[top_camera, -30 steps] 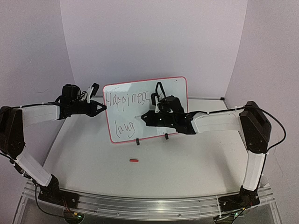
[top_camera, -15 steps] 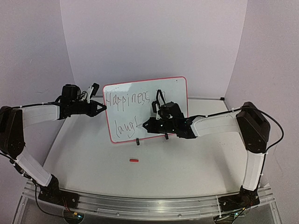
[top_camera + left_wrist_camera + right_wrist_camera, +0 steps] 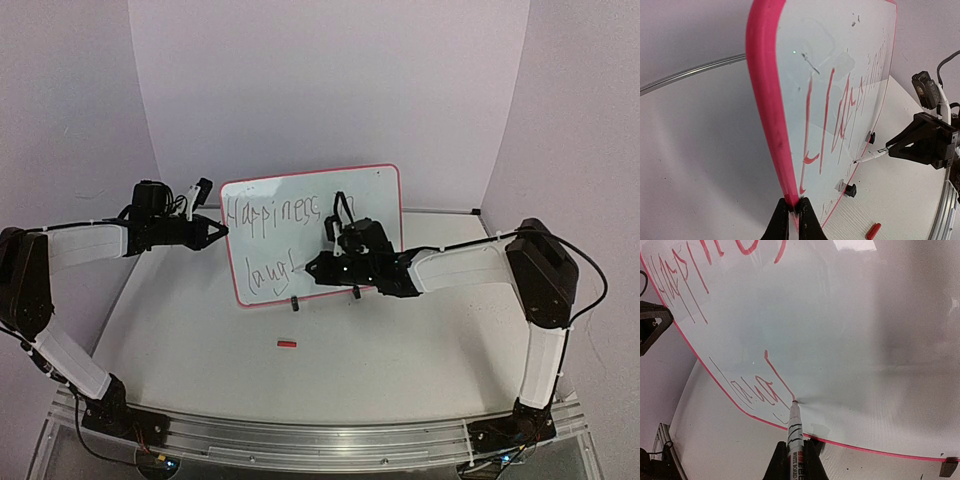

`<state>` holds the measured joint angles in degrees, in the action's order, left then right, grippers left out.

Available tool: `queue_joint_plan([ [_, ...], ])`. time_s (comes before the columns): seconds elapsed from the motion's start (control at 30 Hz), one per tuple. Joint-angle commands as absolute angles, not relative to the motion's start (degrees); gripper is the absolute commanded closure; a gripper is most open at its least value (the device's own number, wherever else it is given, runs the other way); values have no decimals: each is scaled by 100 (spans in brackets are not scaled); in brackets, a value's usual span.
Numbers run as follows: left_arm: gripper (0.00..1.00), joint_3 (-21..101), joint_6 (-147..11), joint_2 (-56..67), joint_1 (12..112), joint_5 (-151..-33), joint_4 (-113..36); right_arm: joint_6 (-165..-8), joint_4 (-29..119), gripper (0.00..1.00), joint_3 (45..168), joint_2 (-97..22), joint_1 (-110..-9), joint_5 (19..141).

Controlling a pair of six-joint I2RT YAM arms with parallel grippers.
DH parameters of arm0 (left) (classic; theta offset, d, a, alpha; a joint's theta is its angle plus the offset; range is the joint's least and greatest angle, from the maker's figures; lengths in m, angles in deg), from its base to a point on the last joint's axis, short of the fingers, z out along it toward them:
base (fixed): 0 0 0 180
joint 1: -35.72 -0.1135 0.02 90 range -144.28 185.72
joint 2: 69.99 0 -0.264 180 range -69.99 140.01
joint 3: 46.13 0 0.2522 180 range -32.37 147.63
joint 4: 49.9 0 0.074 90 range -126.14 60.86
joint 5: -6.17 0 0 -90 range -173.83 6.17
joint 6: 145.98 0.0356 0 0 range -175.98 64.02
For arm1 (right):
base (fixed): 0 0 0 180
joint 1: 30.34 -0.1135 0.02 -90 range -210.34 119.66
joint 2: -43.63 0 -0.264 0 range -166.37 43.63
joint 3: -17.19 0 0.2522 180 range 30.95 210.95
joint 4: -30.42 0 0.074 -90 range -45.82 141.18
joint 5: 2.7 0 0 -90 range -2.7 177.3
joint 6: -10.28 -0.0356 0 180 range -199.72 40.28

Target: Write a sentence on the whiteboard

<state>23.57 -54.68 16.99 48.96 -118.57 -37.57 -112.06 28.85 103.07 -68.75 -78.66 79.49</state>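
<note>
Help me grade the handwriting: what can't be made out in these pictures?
- Top view: the right gripper covers the first line's end on the whiteboard.
- Left wrist view: the sentence is too foreshortened to read.
- Right wrist view: the upper edge cuts off the top line.

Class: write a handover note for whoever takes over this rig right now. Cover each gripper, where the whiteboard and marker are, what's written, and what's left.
Left gripper: shut on the whiteboard at its left edge; the board stands upright on the table.
Right gripper: shut on the marker, tip touching the board.
Done: "Happiness" on top, "laug" below, one more stroke begun.
Left: finish the lower line.
A small red piece lies in front of the board.
</note>
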Motion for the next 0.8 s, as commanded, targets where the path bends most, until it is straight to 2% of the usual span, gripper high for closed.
queue_joint_plan([
  [0.0,100,2523,-5167,1658,4897,-11665,-3693,-11069,2731,100,10599,-6562,-7846,8389],
  [0.77,100,2518,-5169,1658,4894,-11656,-3702,-11202,2704,100,10117,-6377,-7799,8534],
])
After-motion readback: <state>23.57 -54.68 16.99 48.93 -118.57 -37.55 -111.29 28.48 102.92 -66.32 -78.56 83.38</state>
